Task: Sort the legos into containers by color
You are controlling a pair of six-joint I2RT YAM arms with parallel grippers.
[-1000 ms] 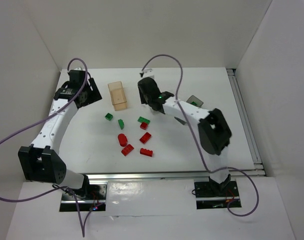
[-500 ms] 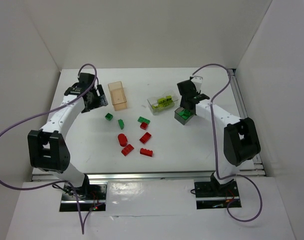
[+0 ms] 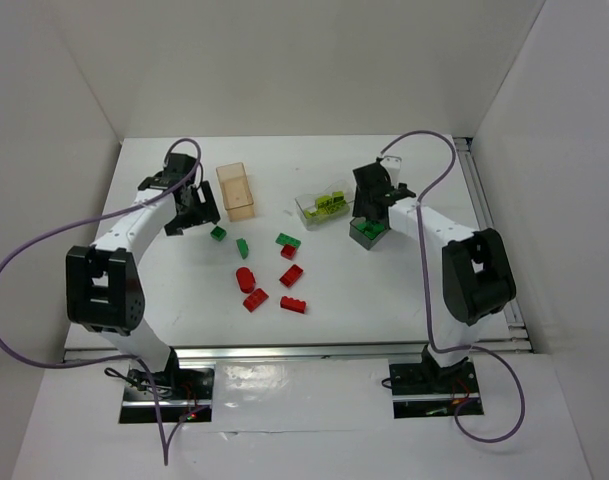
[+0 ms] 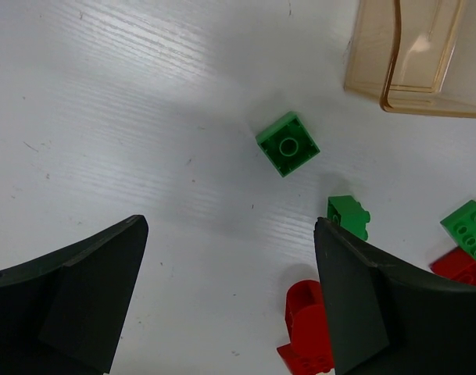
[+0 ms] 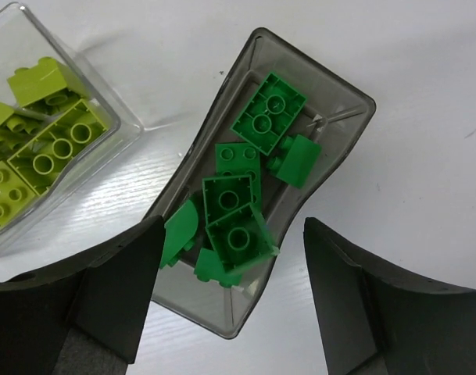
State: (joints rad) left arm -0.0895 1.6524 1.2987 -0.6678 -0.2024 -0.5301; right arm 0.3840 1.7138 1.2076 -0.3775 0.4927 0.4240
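Green square plastic brick (image 4: 287, 144) is my pick: left gripper (image 4: 230, 226) hovering near, spread wide, holding nothing; next I'd descend, straddle, close.

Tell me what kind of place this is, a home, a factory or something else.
Most likely a robotics lab test cell: a white table boxed in by plain white panels, two cabled arms mounted at its near edge, with legos and small plastic containers as props.

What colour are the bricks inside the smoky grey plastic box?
Dark green bricks, best seen in the right wrist view.
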